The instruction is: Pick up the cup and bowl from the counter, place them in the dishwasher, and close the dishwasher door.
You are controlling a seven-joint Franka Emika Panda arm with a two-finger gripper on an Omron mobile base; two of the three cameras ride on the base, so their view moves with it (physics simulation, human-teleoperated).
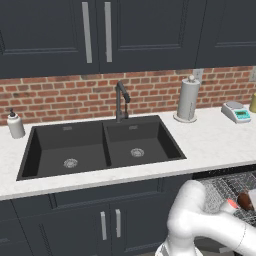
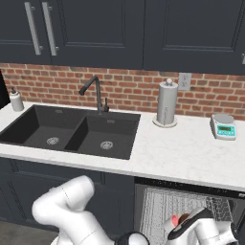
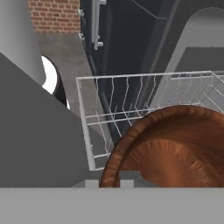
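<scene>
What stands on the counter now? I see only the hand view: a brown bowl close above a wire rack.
Observer: A paper-towel roll, a kitchen scale and a soap bottle stand on the counter.
Operator: Where is the rack relative to the sink?
Observer: The rack is pulled out below the counter's edge, to the right of the sink.
Operator: How high is the bowl?
Observer: The bowl is over the rack, lower than the countertop.
</scene>
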